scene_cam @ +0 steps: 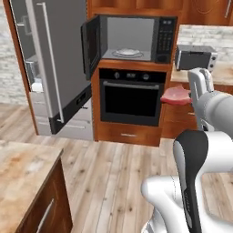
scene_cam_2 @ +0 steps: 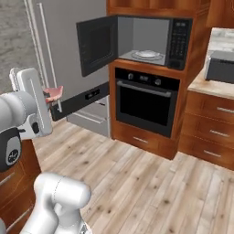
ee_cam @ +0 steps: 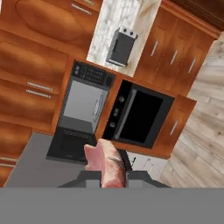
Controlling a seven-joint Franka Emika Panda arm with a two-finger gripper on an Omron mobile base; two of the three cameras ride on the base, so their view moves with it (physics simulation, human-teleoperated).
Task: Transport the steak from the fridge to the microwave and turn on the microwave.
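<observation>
My gripper (ee_cam: 110, 176) is shut on the steak (ee_cam: 106, 162), a red-pink slab that sticks out forward between the fingers. In the left base view the steak (scene_cam: 174, 95) hangs in the air, right of the oven and well below and to the right of the microwave (scene_cam: 132, 40). The microwave's door (scene_cam: 91, 45) stands swung open to the left, and a white plate sits on the turntable (scene_cam: 128, 53) inside. From the other side, the steak (scene_cam_2: 54, 93) juts from the hand, far left of the microwave (scene_cam_2: 151, 41). The fridge (scene_cam: 54, 59) stands left of it.
A black oven (scene_cam: 132, 98) sits directly under the microwave. On the counter to the right stands a silver toaster oven (scene_cam: 195, 57). A wooden island counter (scene_cam: 22, 175) fills the near left. Open wood floor (scene_cam: 113, 168) lies between me and the cabinets.
</observation>
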